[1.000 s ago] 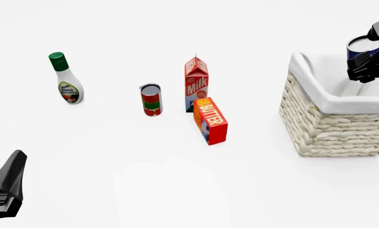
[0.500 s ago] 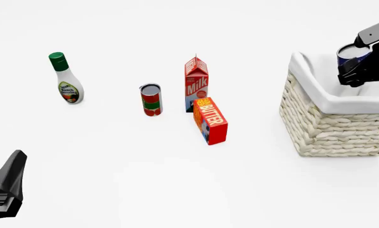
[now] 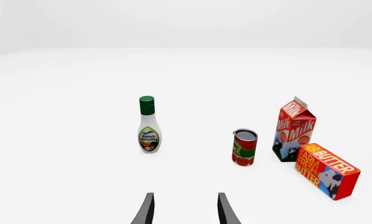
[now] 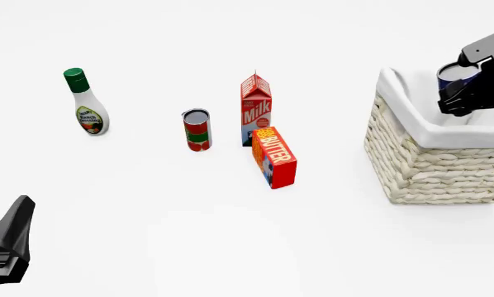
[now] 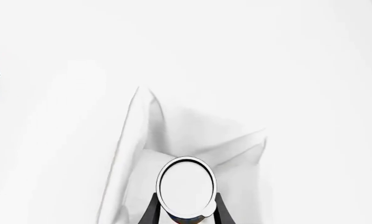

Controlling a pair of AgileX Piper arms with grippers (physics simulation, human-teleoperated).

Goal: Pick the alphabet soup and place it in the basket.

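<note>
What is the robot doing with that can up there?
The right gripper is holding the alphabet soup over the basket, ready to put it inside. It hasn't let go yet. The left gripper waits open, holding nothing. The red can, milk carton, butter box and dressing bottle just stand on the table.

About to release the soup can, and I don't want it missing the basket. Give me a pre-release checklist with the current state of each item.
1. Alphabet soup held in the right tool: ok, fingers flank the can in the right wrist view.
2. Can over the basket opening: ok, white lining lies beneath it in the right wrist view.
3. Can upright: ok, its top faces the wrist camera.
4. Can low enough to drop gently: cannot tell.
5. Left tool out of the way: ok, open, far from the basket.
6. Red can, milk carton, butter box clear of the basket: ok.
</note>
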